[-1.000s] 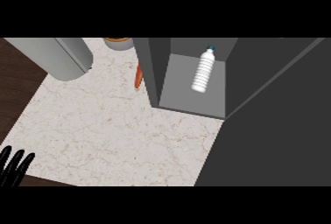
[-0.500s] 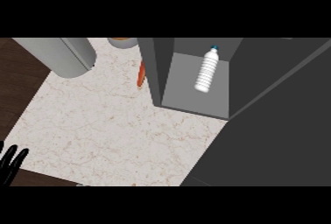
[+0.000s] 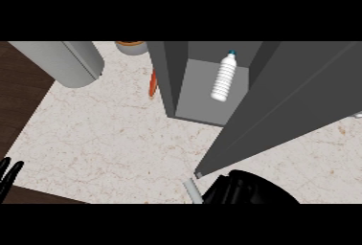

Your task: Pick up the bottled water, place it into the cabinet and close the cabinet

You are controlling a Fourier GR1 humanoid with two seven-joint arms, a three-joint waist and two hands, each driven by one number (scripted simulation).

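1. Head view: I see the ribbed clear plastic water bottle with a blue cap (image 3: 223, 80) already inside the dark grey cabinet (image 3: 205, 103); its grey door (image 3: 297, 103) stands open, so closing is left.
2. My right hand (image 3: 247, 190) sits below the door's edge; whether its fingers are curled, I cannot tell.
3. My left hand (image 3: 7, 173) rests at the lower left, fingers straight.
4. The pale marble counter (image 3: 106, 139) holds a grey cylinder (image 3: 63, 60) and an orange utensil (image 3: 152, 82).

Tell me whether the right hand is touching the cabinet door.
Cannot tell. In the head view the right hand shows just below the cabinet door's lower corner, but overlap hides any contact or gap.
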